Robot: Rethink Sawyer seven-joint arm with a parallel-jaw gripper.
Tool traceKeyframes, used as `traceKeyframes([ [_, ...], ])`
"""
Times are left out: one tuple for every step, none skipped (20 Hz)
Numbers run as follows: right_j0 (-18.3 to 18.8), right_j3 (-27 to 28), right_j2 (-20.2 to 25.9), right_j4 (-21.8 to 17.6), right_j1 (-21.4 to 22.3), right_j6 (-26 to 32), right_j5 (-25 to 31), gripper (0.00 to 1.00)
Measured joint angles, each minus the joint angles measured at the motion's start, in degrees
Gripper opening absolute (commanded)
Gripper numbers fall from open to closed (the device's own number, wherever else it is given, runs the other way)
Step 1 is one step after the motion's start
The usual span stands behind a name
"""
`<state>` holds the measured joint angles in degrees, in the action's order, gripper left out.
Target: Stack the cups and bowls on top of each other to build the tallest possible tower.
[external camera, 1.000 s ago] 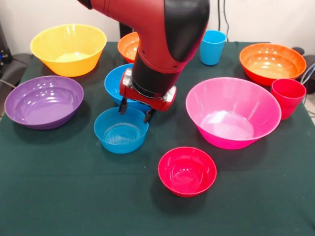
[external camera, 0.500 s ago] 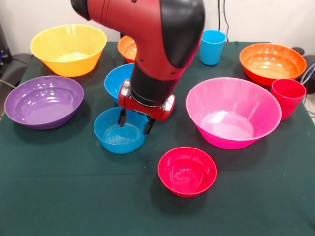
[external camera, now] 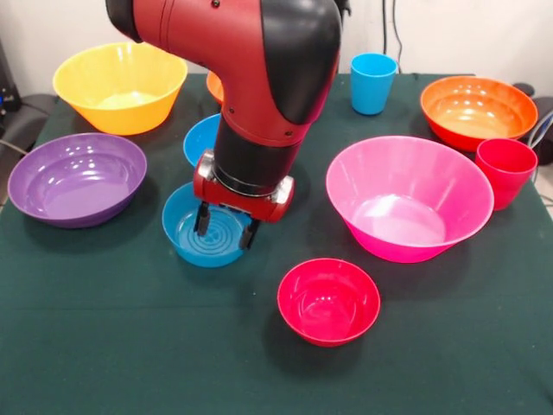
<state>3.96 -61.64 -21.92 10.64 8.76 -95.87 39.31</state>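
The gripper [external camera: 225, 232] hangs with open jaws inside the small blue bowl [external camera: 192, 232]; one jaw stands near its rim. No writing is readable anywhere.

Robot arm [external camera: 251, 60] is seen as thick, rounded, glossy segments w/ red shell on the left part and a black panel on the right. A black cylindrical section is fitted below the elbow. Under it a red wrist ring [external camera: 242, 194] is seen, w/ round silver-grey caps at both ends. Two short black fingers [external camera: 203, 220] are mounted beneath the ring. A small light dot is marked on the red shell near top.
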Motion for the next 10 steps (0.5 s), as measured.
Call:
traceKeyframes([
  [0.2,0.0,0.4,-0.3,0.0,0.0,-0.6,1.00],
  [0.2,0.0,0.5,-0.4,0.0,0.0,-0.9,1.00],
  [0.3,0.0,0.6,-0.6,0.0,0.0,-1.1,1.00],
  [0.3,0.0,0.8,-0.8,-0.1,0.0,-1.4,1.00],
  [0.3,0.0,0.9,-1.0,-0.1,0.0,-1.8,1.00],
  [0.3,0.0,1.1,-1.3,-0.2,0.0,-2.2,1.00],
  [0.3,0.0,1.2,-1.3,-0.4,0.0,-2.3,1.00],
  [0.3,0.0,1.3,-1.3,-0.5,0.0,-2.4,1.00],
  [0.3,0.0,1.3,-1.3,-0.6,0.0,-2.4,1.00],
  [0.3,0.0,1.5,-1.3,-0.8,0.0,-2.4,1.00],
])
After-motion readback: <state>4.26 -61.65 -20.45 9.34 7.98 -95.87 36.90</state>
